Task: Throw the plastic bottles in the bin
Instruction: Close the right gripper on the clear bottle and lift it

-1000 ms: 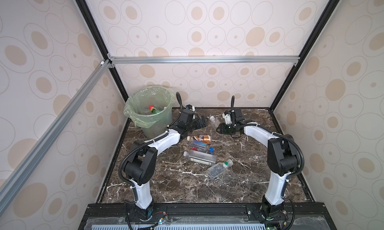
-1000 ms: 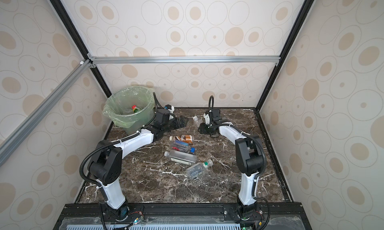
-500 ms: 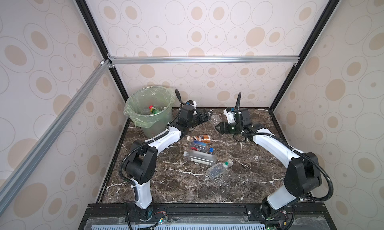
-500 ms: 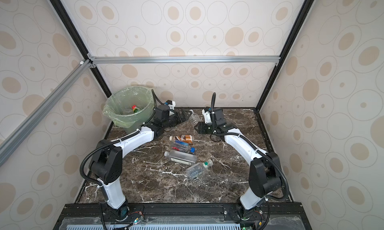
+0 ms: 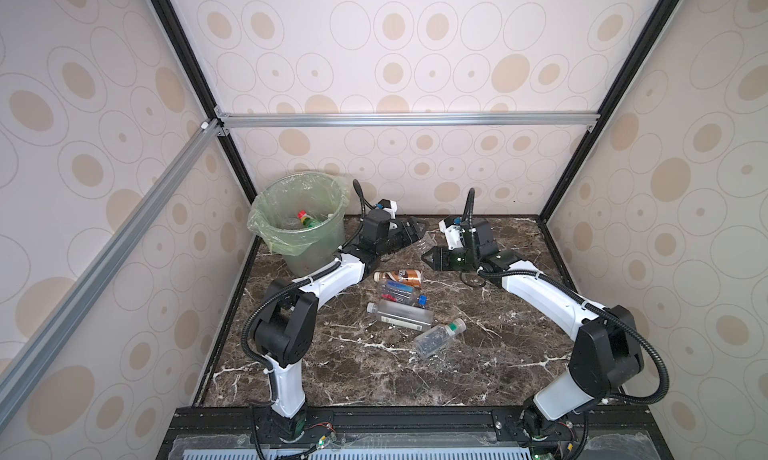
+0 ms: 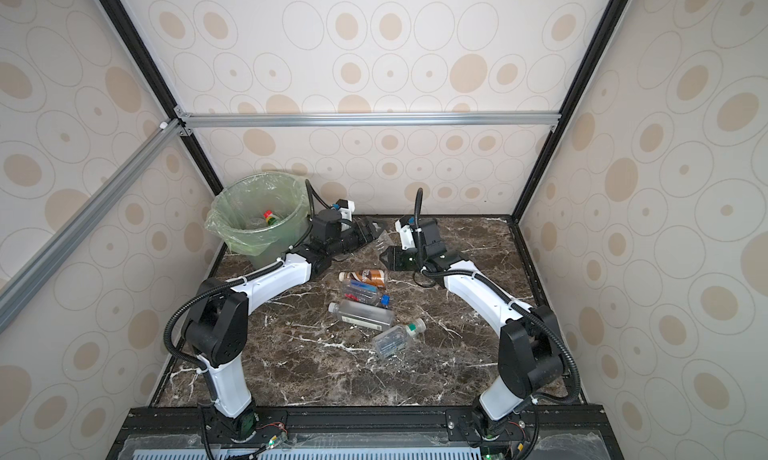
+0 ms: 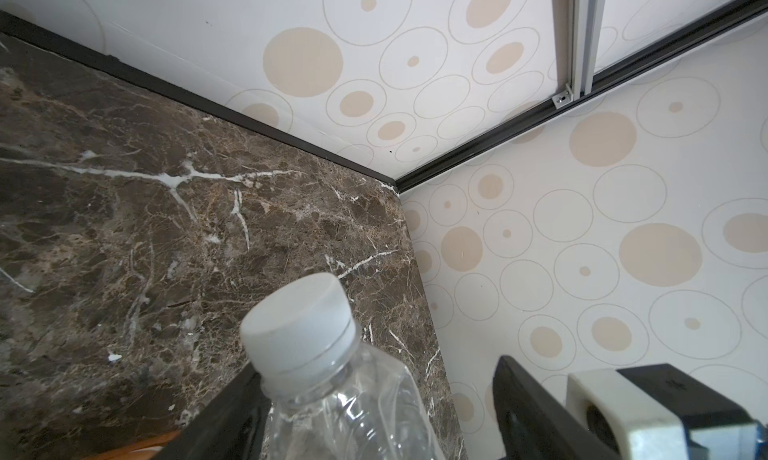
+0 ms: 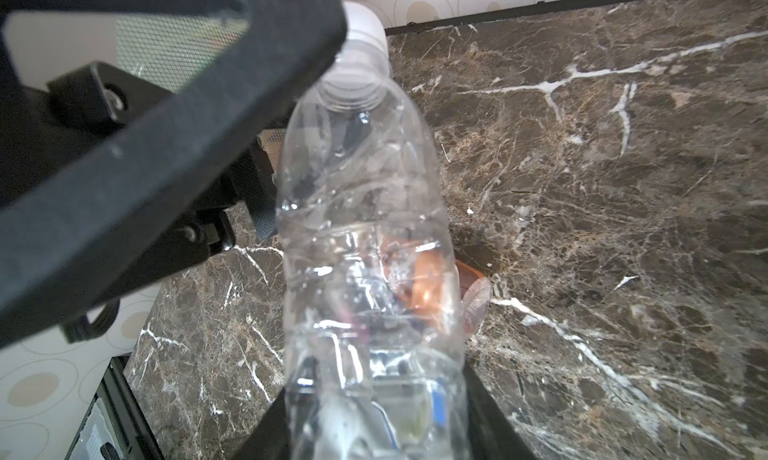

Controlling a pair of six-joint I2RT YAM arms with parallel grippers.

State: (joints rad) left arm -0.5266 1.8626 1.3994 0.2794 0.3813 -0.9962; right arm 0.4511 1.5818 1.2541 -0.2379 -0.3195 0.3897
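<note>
Several bottles (image 5: 305,220) lie in the bin (image 5: 320,252), far left. Just right, my left hand (image 5: 417,231) gapes around the capped end of the clear bottle (image 8: 361,229), one finger (image 7: 540,416) clear of it; my right hand (image 5: 430,257) clamps its base. Four loose bottles (image 5: 401,314) lie mid-tabletop (image 5: 478,354).

Top views overlook all; wrist views share bottle (image 7: 340,395).

A clear bottle (image 5: 428,242) spans between my left hand (image 5: 419,230) and right hand (image 5: 427,257) at the back. The bin (image 5: 328,250) blocks my left, and loose bottles (image 5: 403,314) litter the middle of the surface (image 5: 478,354). Its front and right lie bare.
</note>
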